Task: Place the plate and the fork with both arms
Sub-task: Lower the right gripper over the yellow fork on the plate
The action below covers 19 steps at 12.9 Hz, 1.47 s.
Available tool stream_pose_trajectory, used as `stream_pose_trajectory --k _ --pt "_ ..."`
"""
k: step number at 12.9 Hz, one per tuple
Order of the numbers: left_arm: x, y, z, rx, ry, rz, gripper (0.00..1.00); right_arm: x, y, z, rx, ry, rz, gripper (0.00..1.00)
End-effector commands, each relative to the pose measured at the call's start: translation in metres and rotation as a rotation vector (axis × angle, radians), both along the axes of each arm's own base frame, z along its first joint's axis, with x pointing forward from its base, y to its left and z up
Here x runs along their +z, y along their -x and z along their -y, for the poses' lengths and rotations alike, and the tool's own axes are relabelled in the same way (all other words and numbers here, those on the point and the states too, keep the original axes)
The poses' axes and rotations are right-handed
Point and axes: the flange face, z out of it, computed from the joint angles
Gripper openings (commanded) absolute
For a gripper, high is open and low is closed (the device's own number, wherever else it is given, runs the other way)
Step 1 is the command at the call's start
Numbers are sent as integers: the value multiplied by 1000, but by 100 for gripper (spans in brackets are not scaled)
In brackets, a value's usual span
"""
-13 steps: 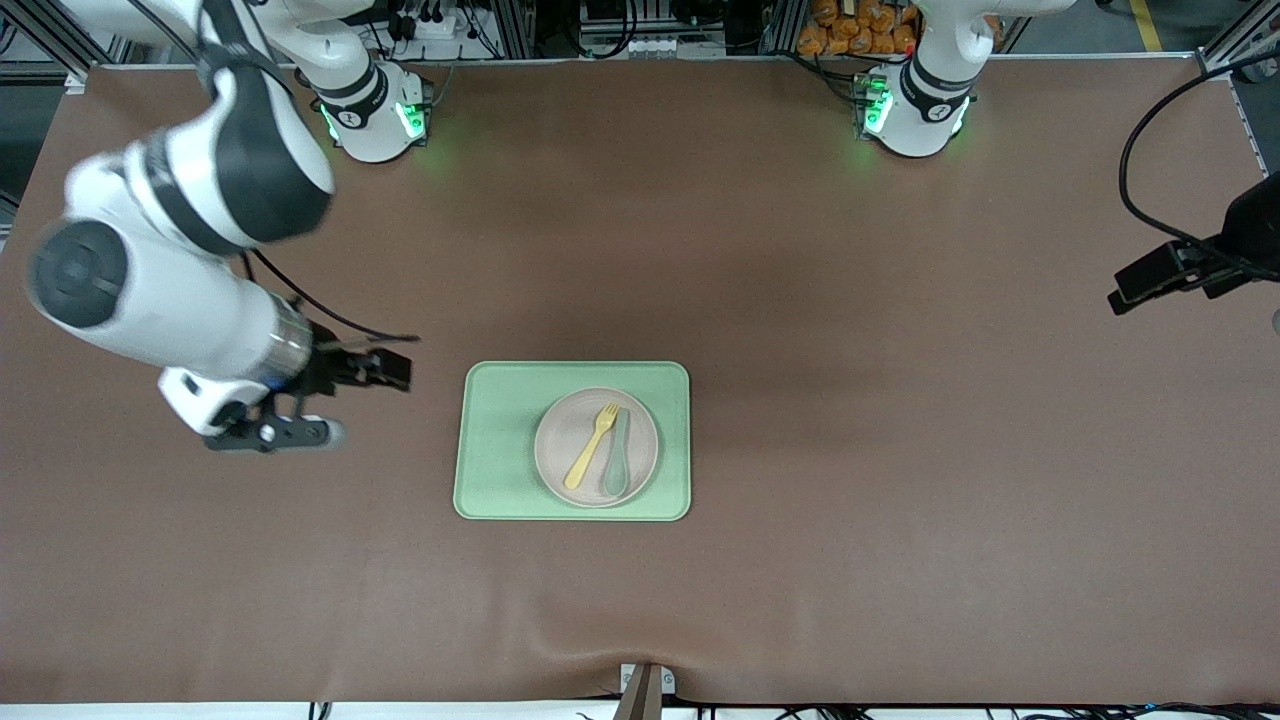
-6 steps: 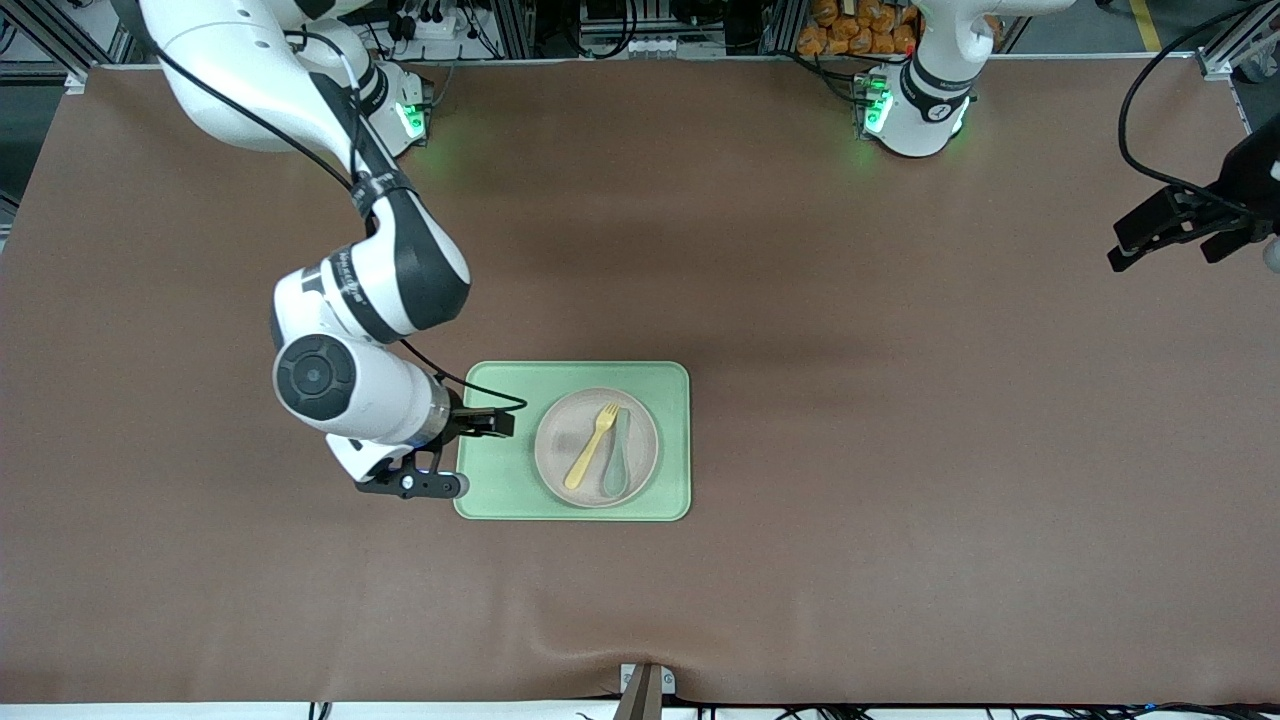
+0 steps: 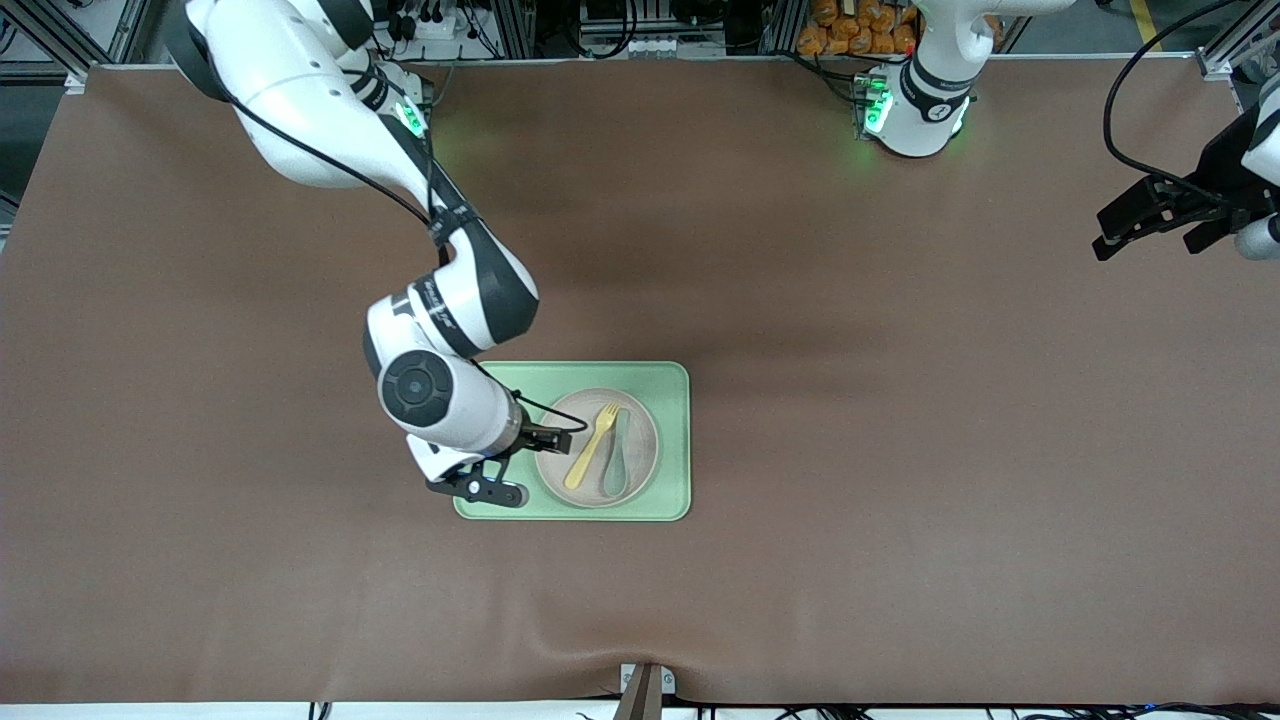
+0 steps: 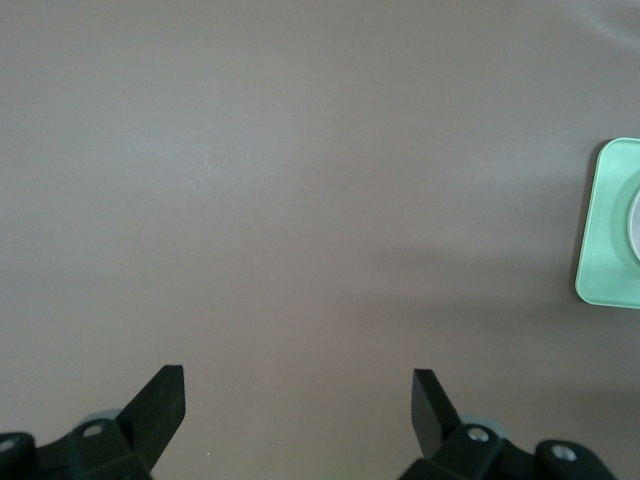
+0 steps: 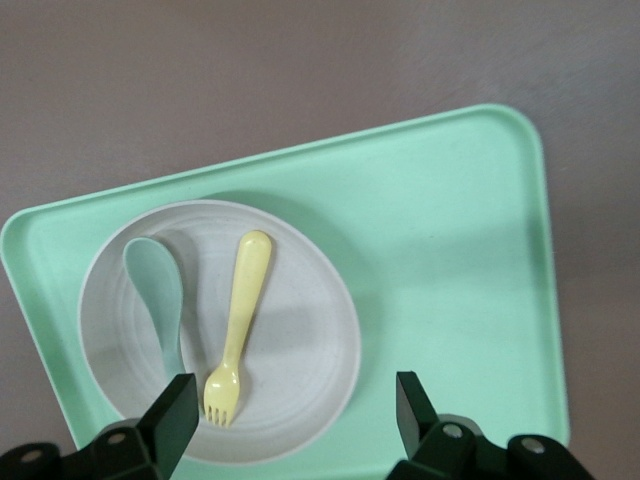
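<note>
While we read the scene from the camera's edge inward, the first thing we meet is the green tray (image 3: 480,400), lying mid-table. On it sits the plate (image 3: 640,440), and on the plate lie the fork (image 3: 590,448) and a grey-green spoon (image 3: 615,455), side by side and touching nothing else. We judge they are stacked this way so each arm can lift one piece out and set it down apart.

Our right gripper (image 5: 290,405) hangs over the tray's end toward the right arm, just beside the plate's rim, its jaws spread and holding nothing; in its wrist view the fork's tines lie between the fingertips, so we take a reach for the fork to be in hand. Nothing has been placed yet.

Our left gripper (image 4: 298,395) waits high over bare table at the left arm's end, well apart from the tray, jaws wide and empty.

A brown mat (image 3: 900,450) covers the table. Farthest off stand the two bases, with a metal frame and cables above them.
</note>
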Motion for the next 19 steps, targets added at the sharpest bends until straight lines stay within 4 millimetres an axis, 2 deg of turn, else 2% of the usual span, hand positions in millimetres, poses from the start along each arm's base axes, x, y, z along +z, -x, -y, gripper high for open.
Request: stream_pose_trajectory --k 1,3,7,8,11,13,19 --pt "-1 5 -1 -17 -17 -6 100 -13 -7 -9 -28 11 5 72" --pt "-1 7 -1 -17 -17 -14 100 -28 -9 -14 -83 1 18 66" --pt "3 13 -1 -12 -16 -23 100 -57 7 -44 -90 3 16 64" --pt "4 13 -2 -12 -16 -20 100 -59 10 -50 -87 6 19 60" --pt "4 13 -2 -8 -16 -22 100 -73 14 -59 -83 0 27 56" --pt "4 13 -2 -2 -16 -22 100 -82 17 -60 -86 14 19 49" --pt "1 9 -2 3 -15 -20 100 -95 23 -68 -100 17 21 46"
